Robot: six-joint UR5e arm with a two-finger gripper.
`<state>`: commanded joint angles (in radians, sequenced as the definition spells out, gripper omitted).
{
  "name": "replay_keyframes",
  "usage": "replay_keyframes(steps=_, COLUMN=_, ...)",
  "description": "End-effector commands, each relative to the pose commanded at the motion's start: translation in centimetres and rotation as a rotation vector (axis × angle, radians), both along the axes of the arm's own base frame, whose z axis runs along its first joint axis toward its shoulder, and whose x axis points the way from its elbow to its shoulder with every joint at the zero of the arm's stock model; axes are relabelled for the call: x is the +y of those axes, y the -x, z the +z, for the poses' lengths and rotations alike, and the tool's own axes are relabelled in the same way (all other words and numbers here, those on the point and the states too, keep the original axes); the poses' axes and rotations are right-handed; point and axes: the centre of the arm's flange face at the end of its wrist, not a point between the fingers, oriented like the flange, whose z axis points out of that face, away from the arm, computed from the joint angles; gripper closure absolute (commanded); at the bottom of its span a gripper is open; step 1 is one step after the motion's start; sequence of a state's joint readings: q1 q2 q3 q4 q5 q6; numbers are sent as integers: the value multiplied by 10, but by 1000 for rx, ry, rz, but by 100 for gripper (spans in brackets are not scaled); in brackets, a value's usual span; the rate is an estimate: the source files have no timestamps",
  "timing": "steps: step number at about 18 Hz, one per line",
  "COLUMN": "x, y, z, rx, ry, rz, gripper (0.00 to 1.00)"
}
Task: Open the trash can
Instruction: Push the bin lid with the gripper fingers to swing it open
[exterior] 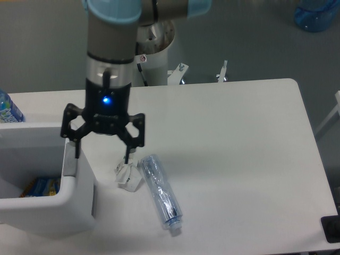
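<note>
1. Since the trash can (48, 212) showed an open top, with no flat lid across it and coloured packaging (40, 187) visible down inside, the opening looked already done.
2. It sat at the near left corner of the desk (239, 159), partly cut off by the left edge of the view.
3. At its right rim stood a pale grey upright panel (69, 162); whether this was the lid tipped on edge or a tab could not be told.
4. The claw (102, 151) hung over that right rim with its fingers spread wide and nothing between them.
5. Its left finger (77, 151) sat at the grey panel, either touching it or just above it; its right finger (126, 154) hung outside the can, over the desk.
6. Just right of the can lay a crumpled scrap of white paper (127, 177), and touching or just beside that, a flattened clear plastic bottle (161, 192) on its side, its neck pointing to the near edge.
7. Judged from this, little seemed left: probably only lifting the claw clear of the rim, provided the top stayed open by itself.
8. One risk was the left finger catching the panel on the way up.
</note>
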<state>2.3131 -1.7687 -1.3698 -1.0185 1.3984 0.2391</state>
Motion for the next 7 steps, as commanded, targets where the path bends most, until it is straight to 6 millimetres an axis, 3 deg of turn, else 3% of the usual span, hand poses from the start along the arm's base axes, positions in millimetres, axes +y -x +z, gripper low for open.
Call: replay_keyframes(steps=7, x=-21, y=27, z=-16, rx=126, ry=196, rz=-82, gripper=0)
